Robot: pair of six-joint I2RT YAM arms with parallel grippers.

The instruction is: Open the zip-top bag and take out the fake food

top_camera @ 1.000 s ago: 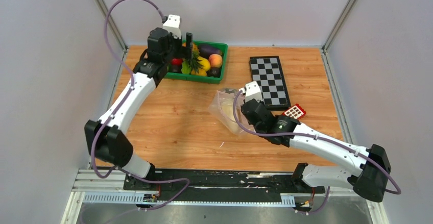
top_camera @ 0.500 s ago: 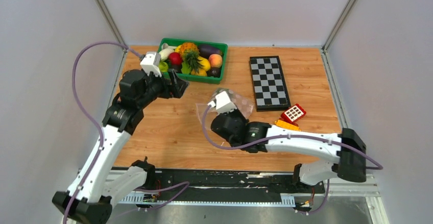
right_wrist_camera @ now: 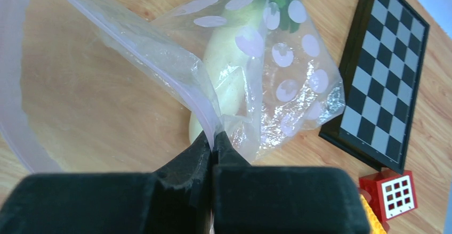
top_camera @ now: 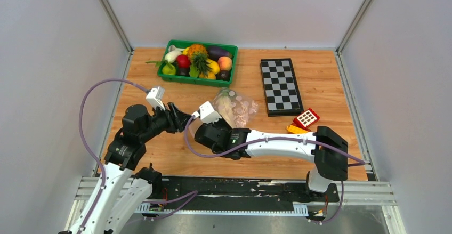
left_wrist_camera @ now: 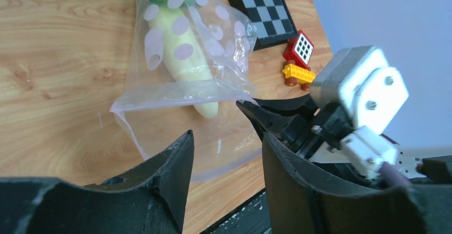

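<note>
Near chessboard (top_camera: 281, 86) and fruit tray (top_camera: 213, 83), right claw (right_wrist_camera: 213, 143) tight on zip-top bag (right_wrist_camera: 277, 74), left claw (left_wrist_camera: 226, 138) spread.

There's a wooden table (top_camera: 320, 79) with pale walls (top_camera: 240, 10) on three sides and a metal post (top_camera: 109, 13) running up each back corner. At the far left of the table sits a green tray (top_camera: 233, 66). Toward its right end I can see a purple eggplant (top_camera: 216, 51) along the back, a peach (top_camera: 225, 63) just in front of it, and some yellow fruits (top_camera: 212, 67) beside the peach. A folded black-and-white chessboard (top_camera: 280, 86) lies flat to the right of the tray, well apart from it, with its long side running away from me. Just off its near right corner stands a small red-and-yellow toy block car (top_camera: 305, 119), its white-gridded red top tilted.
</note>
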